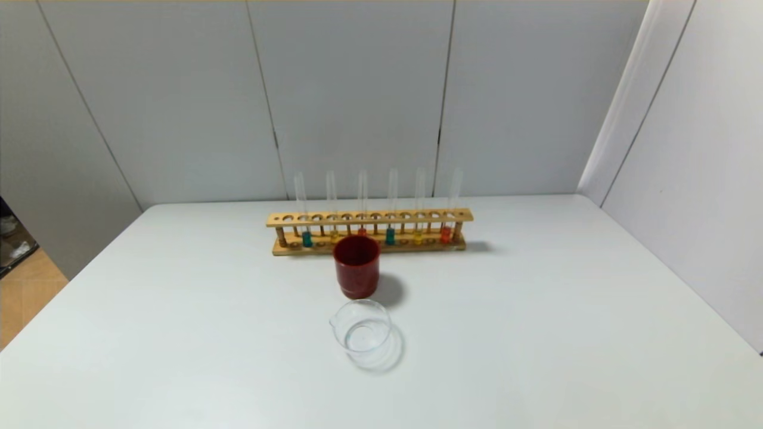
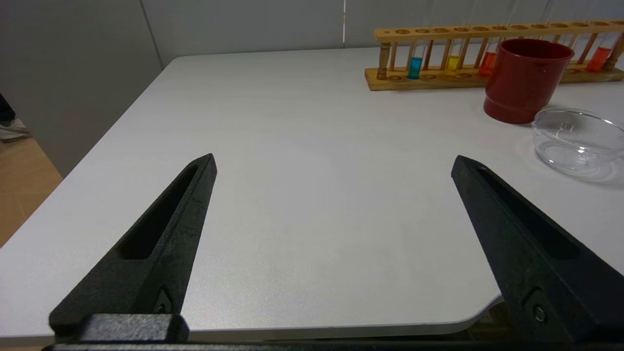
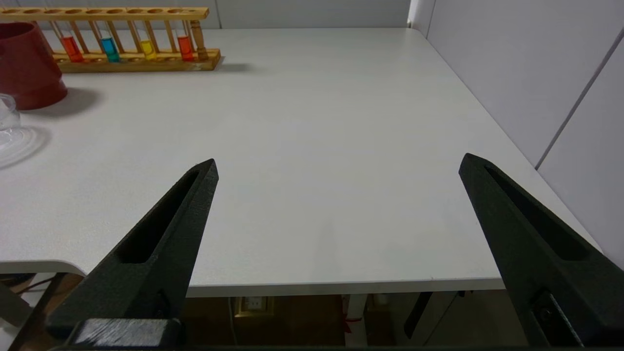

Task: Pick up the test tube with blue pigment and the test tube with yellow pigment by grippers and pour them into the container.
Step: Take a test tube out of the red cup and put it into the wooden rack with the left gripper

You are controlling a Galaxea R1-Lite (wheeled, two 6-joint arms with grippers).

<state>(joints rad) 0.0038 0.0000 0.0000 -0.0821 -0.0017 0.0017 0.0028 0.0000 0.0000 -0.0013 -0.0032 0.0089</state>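
test tube with blue pigment (image 2: 415, 67) racked, far beyond open left end effector (image 2: 334, 163)

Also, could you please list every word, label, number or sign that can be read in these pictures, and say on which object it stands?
No readable text in any view.
Low clear glass beaker: faint white marks on its wall, too small to read.
Dark-red opaque cup: no label seen.
Long wooden test tube rack: no markings seen.
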